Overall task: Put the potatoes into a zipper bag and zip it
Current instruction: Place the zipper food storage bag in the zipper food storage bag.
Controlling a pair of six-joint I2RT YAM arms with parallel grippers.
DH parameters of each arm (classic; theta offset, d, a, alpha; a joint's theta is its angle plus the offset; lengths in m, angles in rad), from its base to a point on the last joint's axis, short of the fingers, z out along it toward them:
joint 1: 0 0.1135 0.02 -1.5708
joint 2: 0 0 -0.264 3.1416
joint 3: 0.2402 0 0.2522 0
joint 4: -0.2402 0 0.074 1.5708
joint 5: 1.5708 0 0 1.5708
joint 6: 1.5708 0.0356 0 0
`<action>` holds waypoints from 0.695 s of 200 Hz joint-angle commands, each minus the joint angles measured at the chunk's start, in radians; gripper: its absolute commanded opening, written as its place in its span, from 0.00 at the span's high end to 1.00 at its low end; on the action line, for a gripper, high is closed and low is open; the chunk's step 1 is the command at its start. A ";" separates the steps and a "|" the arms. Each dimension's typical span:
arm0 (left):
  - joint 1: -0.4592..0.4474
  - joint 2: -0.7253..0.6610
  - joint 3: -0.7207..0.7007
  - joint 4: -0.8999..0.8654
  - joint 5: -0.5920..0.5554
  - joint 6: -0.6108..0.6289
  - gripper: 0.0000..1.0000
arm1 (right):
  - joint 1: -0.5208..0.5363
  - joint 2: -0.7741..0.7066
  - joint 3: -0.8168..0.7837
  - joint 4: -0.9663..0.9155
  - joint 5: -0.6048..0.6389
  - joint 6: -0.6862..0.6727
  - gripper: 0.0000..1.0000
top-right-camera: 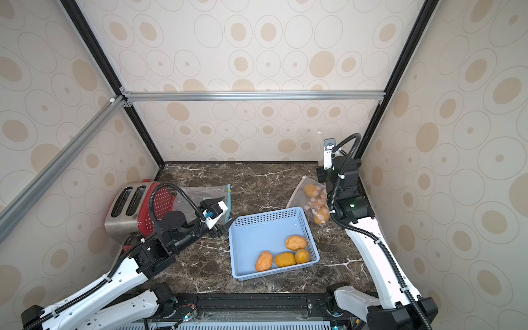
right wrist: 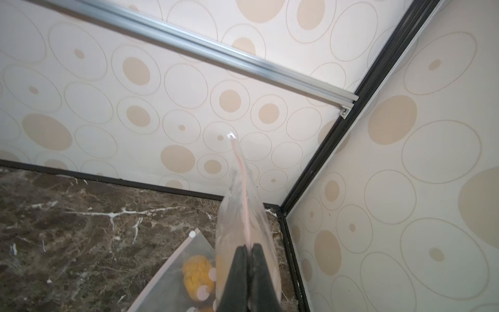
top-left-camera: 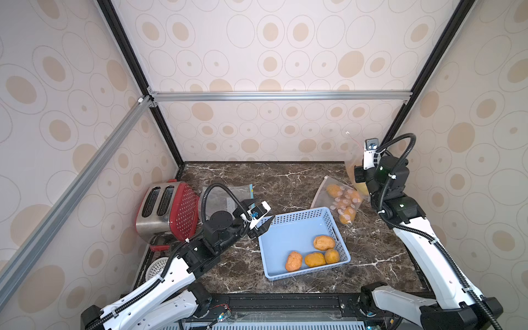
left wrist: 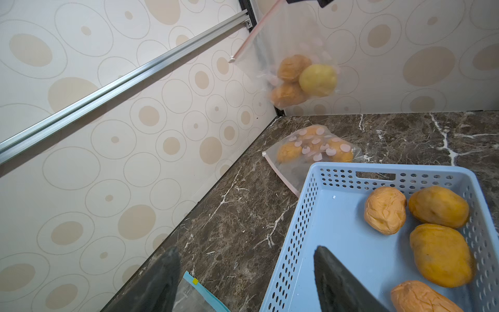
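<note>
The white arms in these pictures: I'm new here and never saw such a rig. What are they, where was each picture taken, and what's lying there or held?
They are two robot arms at the edge of a marbled table, each ending in a two-fingered gripper. Two pictures look down from overhead; two come from cameras on the wrists. On the table: a blue basket with four loose potatoes, a filled zipper bag, an empty bag and a toaster. The right gripper is shut on the zip edge of a third bag, held up with potatoes inside. The left gripper is open and empty at the basket's corner.
</note>
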 commanded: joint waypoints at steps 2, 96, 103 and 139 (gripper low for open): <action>-0.002 0.001 0.004 0.009 0.016 0.015 0.23 | 0.001 0.025 -0.109 -0.011 -0.051 -0.021 1.00; -0.002 0.012 0.005 -0.002 0.021 0.020 0.22 | 0.030 0.332 -0.248 0.095 -0.494 0.118 1.00; -0.002 0.013 0.004 -0.003 0.023 0.019 0.22 | 0.029 0.337 -0.244 0.097 -0.506 0.121 1.00; -0.002 0.026 0.011 -0.011 0.010 0.008 0.18 | 0.030 0.332 -0.212 0.091 -0.563 0.137 0.90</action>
